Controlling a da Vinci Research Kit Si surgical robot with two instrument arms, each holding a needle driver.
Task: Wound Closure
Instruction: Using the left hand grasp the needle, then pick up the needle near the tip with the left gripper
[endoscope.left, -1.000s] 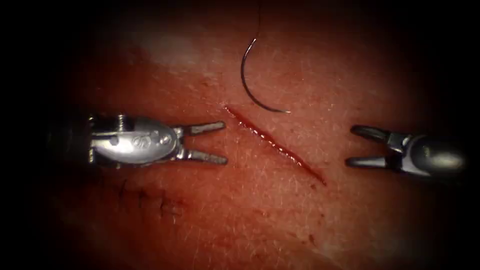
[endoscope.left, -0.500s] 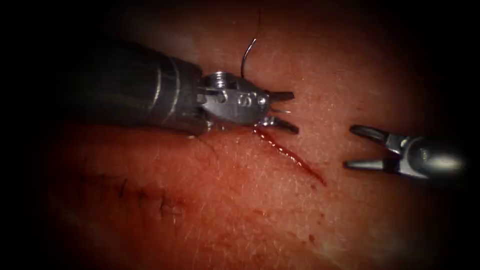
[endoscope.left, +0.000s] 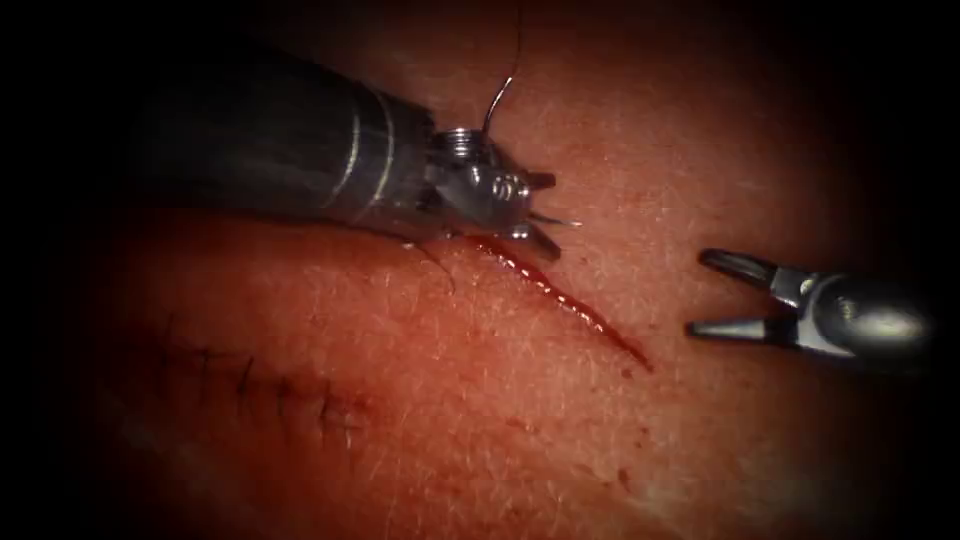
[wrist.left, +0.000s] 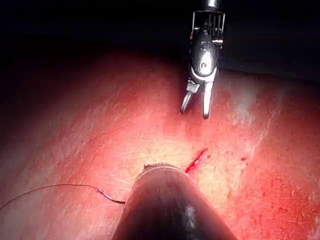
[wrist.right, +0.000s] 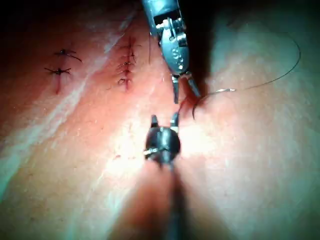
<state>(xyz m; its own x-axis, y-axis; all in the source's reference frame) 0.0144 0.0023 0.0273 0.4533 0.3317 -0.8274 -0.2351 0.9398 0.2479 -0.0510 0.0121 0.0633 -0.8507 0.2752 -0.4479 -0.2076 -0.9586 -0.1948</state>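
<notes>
The cut (endoscope.left: 580, 310) runs diagonally across the tissue (endoscope.left: 480, 440), lined with red fluid. The curved needle (endoscope.left: 498, 95) lies on the tissue just above the cut's upper end, on its right side, not in the tissue. Its thread (endoscope.left: 517, 40) runs up from its tail. My left tool (endoscope.left: 545, 212) reaches in from the upper left, jaws open astride the needle near its pointed end (endoscope.left: 565, 221), covering its middle. From the right wrist, the left tool (wrist.right: 184, 92) stands beside the needle (wrist.right: 205, 100). My right tool (endoscope.left: 700, 293) hovers open right of the cut, holding nothing.
An older stitched wound (endoscope.left: 270, 390) lies at the lower left of the tissue. Two stitched wounds (wrist.right: 125, 65) (wrist.right: 60, 70) lie beyond the left tool. The thread (wrist.right: 270, 82) loops away over the tissue. The left tool's shaft (wrist.left: 165, 200) faces the right tool (wrist.left: 195, 110).
The left tool has swung from left of the cut up and right onto the needle, and its jaws are still open around it. The right tool has hardly moved.
</notes>
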